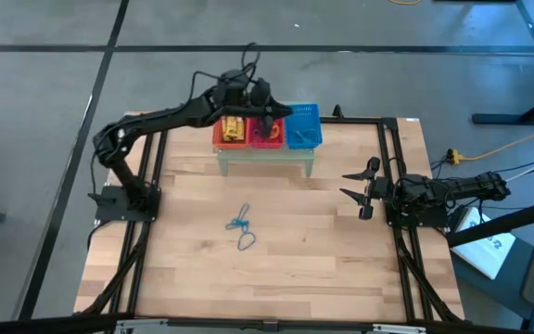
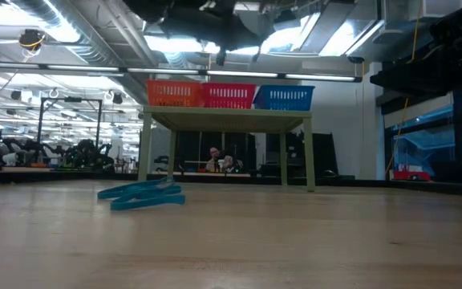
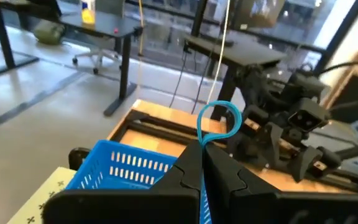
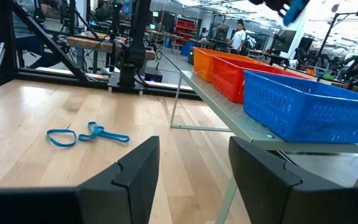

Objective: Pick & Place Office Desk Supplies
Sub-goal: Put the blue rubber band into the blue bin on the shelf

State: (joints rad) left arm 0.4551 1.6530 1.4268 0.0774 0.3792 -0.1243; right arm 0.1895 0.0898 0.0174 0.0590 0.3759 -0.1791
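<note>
Left gripper [image 3: 202, 163] is clamped on a blue loop [image 3: 219, 121] above the red basket [image 1: 267, 133], blue basket [image 1: 304, 128] just beside it toward the desk's right edge; right gripper [image 1: 358, 193] waits, fingers apart, near that edge.

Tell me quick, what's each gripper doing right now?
Left gripper: shut on a blue loop, above the baskets.
Right gripper: open, empty.

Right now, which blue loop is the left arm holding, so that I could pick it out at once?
Find the small shelf with three baskets. Above them the left gripper is shut on one blue loop. Unlike the blue loops on the table, it is in the air.
</note>
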